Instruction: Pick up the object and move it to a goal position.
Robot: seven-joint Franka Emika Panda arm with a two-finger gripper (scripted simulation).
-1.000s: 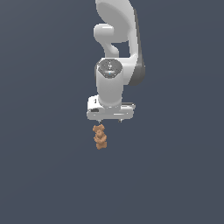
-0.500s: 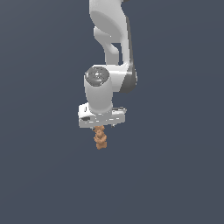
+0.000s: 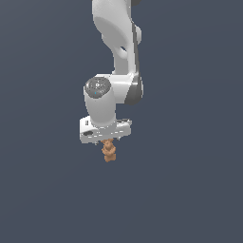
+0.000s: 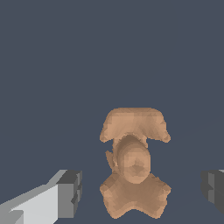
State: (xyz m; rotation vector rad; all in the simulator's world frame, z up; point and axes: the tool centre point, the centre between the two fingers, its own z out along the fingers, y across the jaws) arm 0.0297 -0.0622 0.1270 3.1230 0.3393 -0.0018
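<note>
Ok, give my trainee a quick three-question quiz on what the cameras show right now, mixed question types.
1. True or false: the end effector has its fingers closed on the bear.
2. Multiple choice: in the exterior view, the bear appears (a) directly below the end effector, (b) far off to one side, (c) above the arm.
3. Fill in: the bear's colour is ____.

Key: 1 false, there are gaps on both sides; 2 a; 3 orange-brown.
</note>
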